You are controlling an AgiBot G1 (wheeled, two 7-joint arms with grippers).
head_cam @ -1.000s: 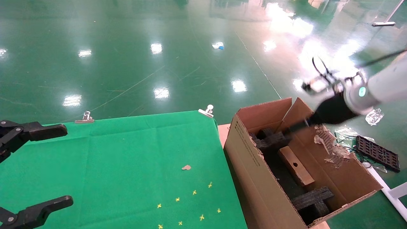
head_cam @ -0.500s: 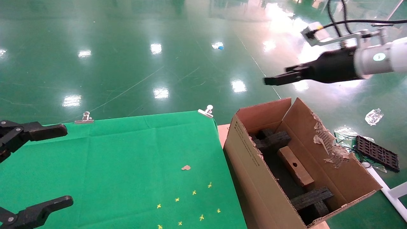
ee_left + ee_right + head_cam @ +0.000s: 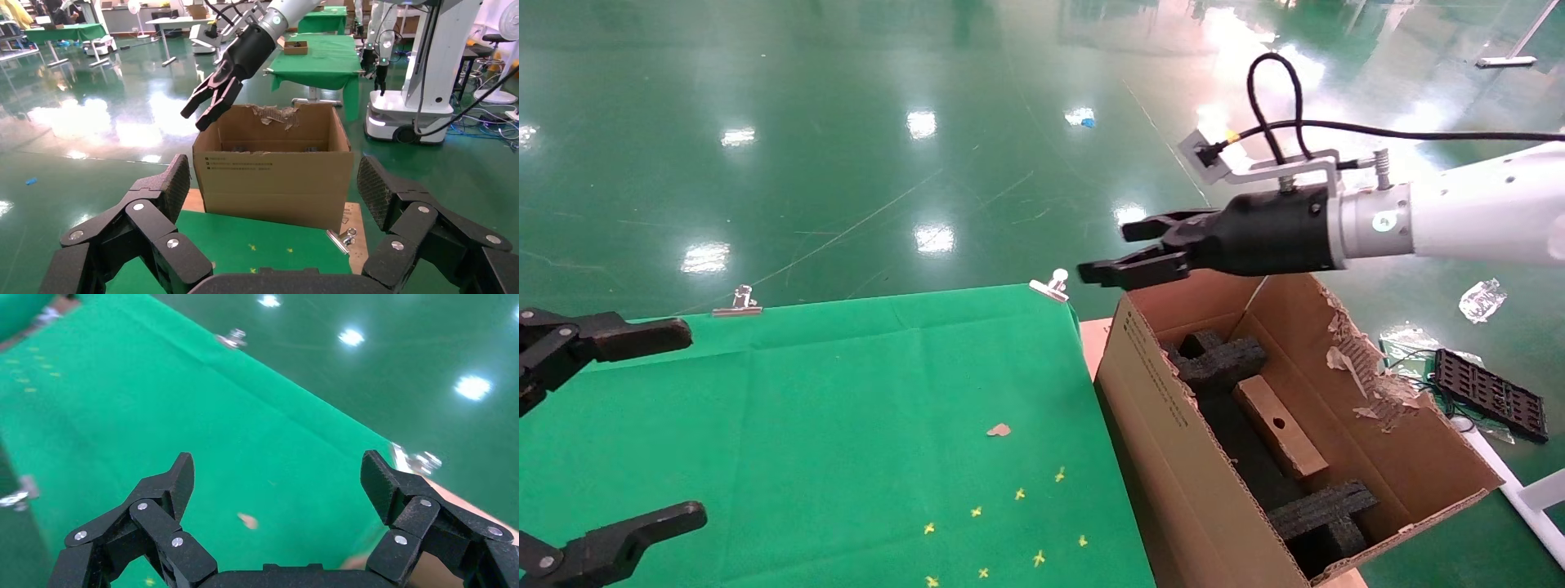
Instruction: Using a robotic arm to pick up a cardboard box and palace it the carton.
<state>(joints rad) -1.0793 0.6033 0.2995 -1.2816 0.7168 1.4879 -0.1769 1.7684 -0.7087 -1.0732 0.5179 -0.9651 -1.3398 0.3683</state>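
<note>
The slab-shaped cardboard box lies among black foam blocks inside the corrugated carton; right gripper hovers above its rim, fingers apart, empty; left gripper spread wide at the bench's left edge.

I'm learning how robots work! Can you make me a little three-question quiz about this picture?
1. True or false: the small box lies inside the carton.
2. Which gripper hangs above the carton's far corner? A) left gripper B) right gripper
3. Fill in: the table cloth is ___.

Key: 1 true. 2 B; it is open and holds nothing, while the left one sits open at the table's near left edge. 3 green.
</note>
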